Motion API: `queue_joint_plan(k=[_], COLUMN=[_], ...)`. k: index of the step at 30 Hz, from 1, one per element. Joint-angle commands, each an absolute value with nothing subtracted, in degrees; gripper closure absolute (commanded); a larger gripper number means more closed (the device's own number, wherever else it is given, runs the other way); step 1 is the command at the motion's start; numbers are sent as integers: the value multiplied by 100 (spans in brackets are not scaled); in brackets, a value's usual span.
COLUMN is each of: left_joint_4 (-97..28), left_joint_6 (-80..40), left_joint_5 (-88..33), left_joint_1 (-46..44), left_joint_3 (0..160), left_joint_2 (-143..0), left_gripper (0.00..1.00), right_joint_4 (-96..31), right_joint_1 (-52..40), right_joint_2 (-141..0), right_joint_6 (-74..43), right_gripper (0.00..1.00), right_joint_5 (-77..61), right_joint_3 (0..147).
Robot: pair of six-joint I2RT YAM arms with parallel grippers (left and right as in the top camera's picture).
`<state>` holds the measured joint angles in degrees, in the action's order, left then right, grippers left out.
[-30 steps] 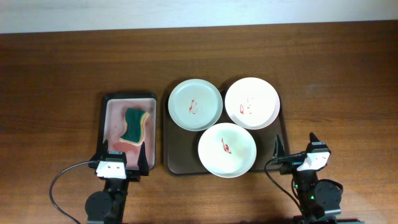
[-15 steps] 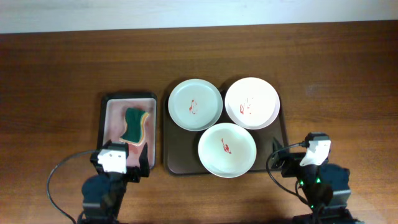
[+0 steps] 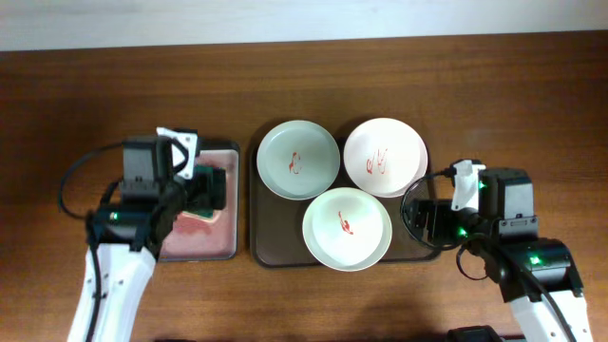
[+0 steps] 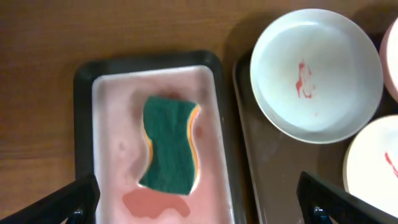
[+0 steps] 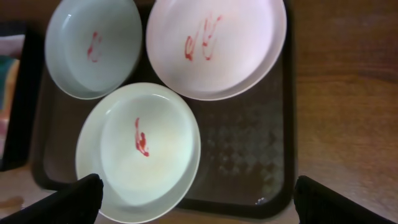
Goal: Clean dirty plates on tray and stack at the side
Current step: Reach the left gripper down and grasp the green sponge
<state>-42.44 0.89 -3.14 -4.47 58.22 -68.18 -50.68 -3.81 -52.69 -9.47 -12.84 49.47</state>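
Three plates lie on the dark brown tray, each with red smears: pale green at back left, pale pink at back right, white in front. My left gripper is open and empty, hovering over the green and yellow sponge, which it hides in the overhead view. My right gripper is open and empty above the tray's right front part. The right wrist view shows the green plate, pink plate, white plate and the tray.
The sponge lies in a smaller black tray with a pinkish inside, left of the brown tray. A reddish puddle sits in front of the sponge. Bare wooden table surrounds both trays. Cables trail from both arms.
The left gripper has reached forward; the right one has shifted slightly inward. The left gripper now hangs over the small black tray and sponge; the right one is over the brown tray's right side.
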Motion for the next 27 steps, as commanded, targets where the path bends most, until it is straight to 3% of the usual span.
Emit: queue_joint_plan(k=[1,5,13,15,19,20,22,24,25,27], left_joint_4=[-4270,-3922,-3341,-3295,-3249,-3238,-3280,-3277,-3275,-3312], left_joint_6=[110,67,-1,-1,-1,-1,-1,-1,-1,1], left_joint_5=[-388,237,281,276,279,279,263,272,279,281], left_joint_1=[-423,-421,-416,-416,-416,-416,-416,-416,-416,-416], left_joint_3=[5955,5929,5929,5929,5929,5929,5929,5931,5931,5931], left_joint_2=[-7116,-7494,-9384,-9758,-10226,-10392,-10512,-10521,-10521,-10519], left_gripper=[1,1,0,4,21,36,56,95,100,100], right_joint_4=[-5100,-5155,-5168,-5168,-5168,-5168,-5168,-5170,-5168,-5168], right_joint_1=[-412,-412,-412,-412,-412,-412,-412,-412,-412,-412], right_joint_2=[-5282,-5284,-5282,-5282,-5284,-5282,-5284,-5284,-5284,-5288], right_joint_6=[-993,-993,-993,-993,-993,-993,-993,-991,-993,-993], right_gripper=[1,1,1,1,1,1,1,1,1,1], right_joint_5=[-1483,-1483,-1481,-1481,-1481,-1481,-1479,-1455,-1450,-1439], right_joint_3=[5092,5092,5092,5092,5092,5092,5092,5092,5092,5092])
